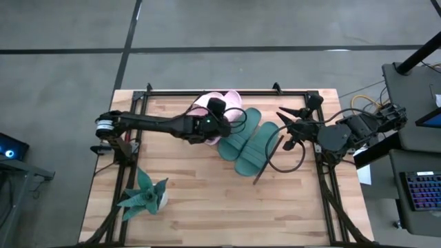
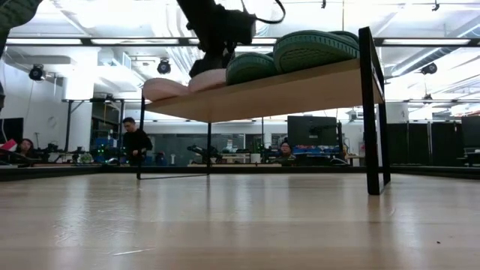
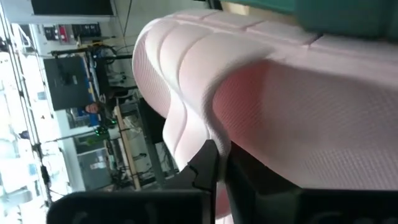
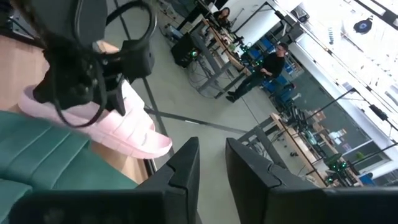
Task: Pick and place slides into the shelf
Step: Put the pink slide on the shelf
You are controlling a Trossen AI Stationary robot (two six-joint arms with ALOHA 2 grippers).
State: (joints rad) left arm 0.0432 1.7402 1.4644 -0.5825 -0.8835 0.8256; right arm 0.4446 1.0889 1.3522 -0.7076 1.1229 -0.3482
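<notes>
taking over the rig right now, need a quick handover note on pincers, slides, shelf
Left pincer: over the pink slides on the shelf, at a pink strap; grip unclear.
Right pincer: waits by the shelf's right end, holding nothing, fingers a little apart.
Slides: two dark green slides lie side by side on the board; both pink ones are beside them.
Done: all four up.
Left: probably release, then retract both arms.

— On the shelf point(image 2: 300, 88): four slides point(image 1: 249, 141) side by side, one pair left of the other.
— Left gripper point(image 1: 219, 118) over that left pair; right gripper point(image 1: 289, 129) just right of the shelf; plant point(image 1: 146, 194) near front-left.
</notes>
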